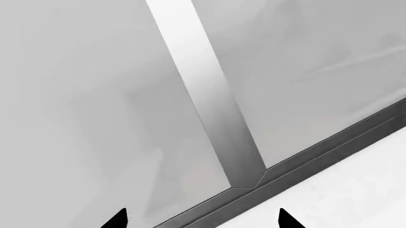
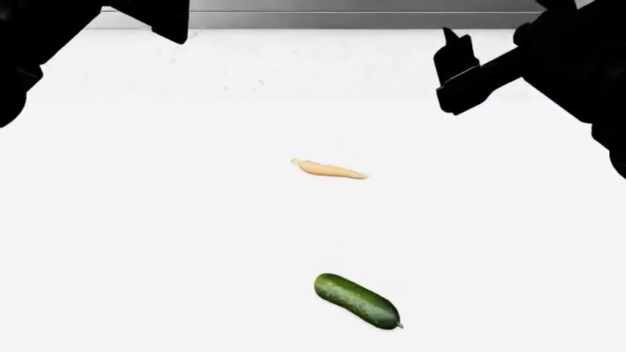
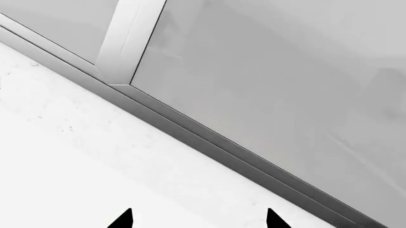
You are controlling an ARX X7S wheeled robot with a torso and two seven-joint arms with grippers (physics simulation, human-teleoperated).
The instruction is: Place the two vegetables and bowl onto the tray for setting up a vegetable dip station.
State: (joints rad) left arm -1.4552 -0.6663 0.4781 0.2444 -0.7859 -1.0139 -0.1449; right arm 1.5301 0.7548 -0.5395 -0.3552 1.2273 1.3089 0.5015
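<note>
A small pale-orange carrot [image 2: 330, 170] lies on the white tabletop [image 2: 146, 220] near the middle of the head view. A dark green bumpy cucumber [image 2: 357, 301] lies closer to me, slightly to the right. Both arms are raised at the far side of the table, well away from both vegetables. My left gripper [image 1: 203, 219] is open with nothing between its fingertips, and it faces the back wall. My right gripper [image 3: 200, 219] is also open and empty over the table's far edge. The bowl and the tray are out of view.
A grey metal rail [image 2: 362, 20] runs along the table's far edge, with pale glossy panels above it. A vertical metal post [image 1: 209, 95] joins the rail [image 3: 222, 142]. My right arm [image 2: 567, 59] fills the upper right corner of the head view.
</note>
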